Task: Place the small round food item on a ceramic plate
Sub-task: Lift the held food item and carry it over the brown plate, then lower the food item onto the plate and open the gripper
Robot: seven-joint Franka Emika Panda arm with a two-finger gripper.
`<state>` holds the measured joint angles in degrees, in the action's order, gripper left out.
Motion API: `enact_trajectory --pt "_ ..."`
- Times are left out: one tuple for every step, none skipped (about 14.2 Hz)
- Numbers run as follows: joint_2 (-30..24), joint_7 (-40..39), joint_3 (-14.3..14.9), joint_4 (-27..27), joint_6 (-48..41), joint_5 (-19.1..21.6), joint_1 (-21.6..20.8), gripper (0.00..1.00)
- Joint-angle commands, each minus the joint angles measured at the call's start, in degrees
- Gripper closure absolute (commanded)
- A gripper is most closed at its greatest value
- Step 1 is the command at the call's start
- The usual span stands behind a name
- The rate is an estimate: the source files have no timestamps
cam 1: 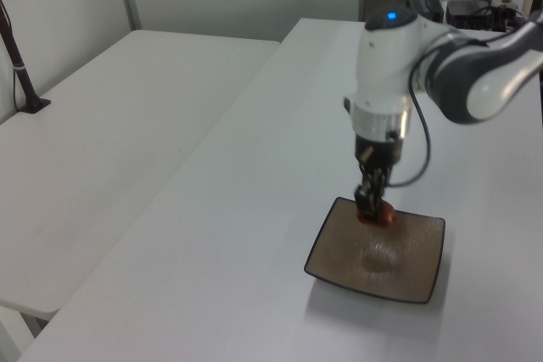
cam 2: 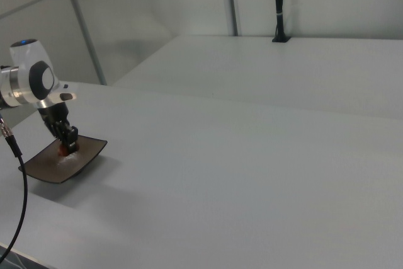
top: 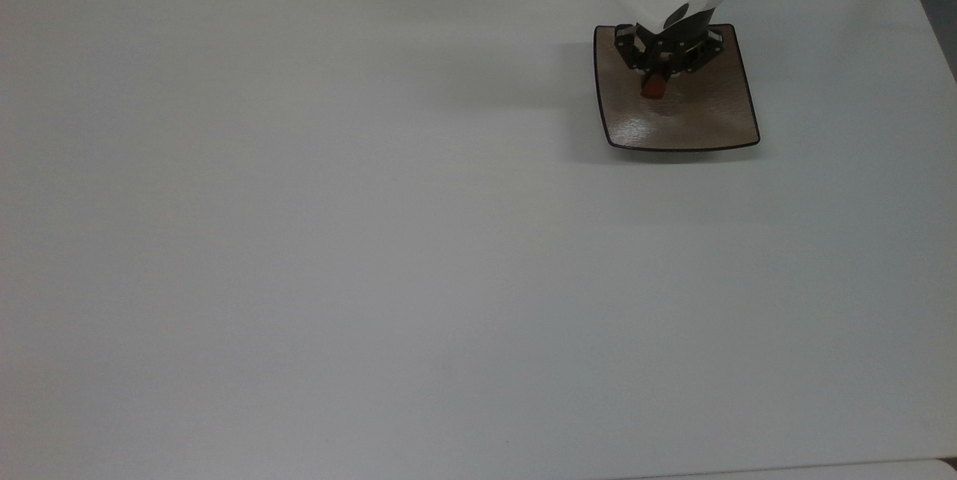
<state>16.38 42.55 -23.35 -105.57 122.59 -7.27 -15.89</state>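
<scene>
Holding small round food item (top: 655, 87) pinched in fingers (cam 1: 371, 197) of gripper (top: 658, 73), low over ceramic plate (top: 710, 117), toward its far edge in left view. Placing step underway. Next, likely: lower slightly, spread fingers, lift clear of white bench (top: 336, 241).

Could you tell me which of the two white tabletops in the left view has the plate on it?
The nearer tabletop, under the claw; the square brown plate rests there.
</scene>
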Motion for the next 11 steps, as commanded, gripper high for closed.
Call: enact_trajectory --pt "-1.2 -1.8 -0.7 -3.9 1.1 1.3 -0.3 0.15" --pt "-1.0 -1.8 -0.7 -3.7 1.1 1.3 -0.3 0.03" --pt "-1.0 -1.8 -0.7 -3.5 1.1 1.3 -0.3 0.00" --pt "-1.0 -1.8 -0.7 -3.4 1.1 1.3 -0.3 0.00" --pt "-1.0 -1.8 -0.7 -3.4 1.0 1.3 -0.2 0.00" --pt "-1.0 -1.9 -0.7 -3.4 1.0 1.3 -0.2 0.00" --pt "-1.1 -1.9 -0.7 -3.4 0.9 1.3 -0.2 0.00" --pt "-1.3 -1.9 -0.7 -3.3 0.6 1.3 -0.2 0.00" --pt "-1.4 -1.8 -0.7 -2.9 0.5 1.3 0.0 0.00" --pt "-1.6 -1.8 -0.7 -2.5 0.0 1.3 0.2 0.00" --pt "-2.4 -2.1 -0.7 -1.9 -2.1 1.3 0.7 0.00"
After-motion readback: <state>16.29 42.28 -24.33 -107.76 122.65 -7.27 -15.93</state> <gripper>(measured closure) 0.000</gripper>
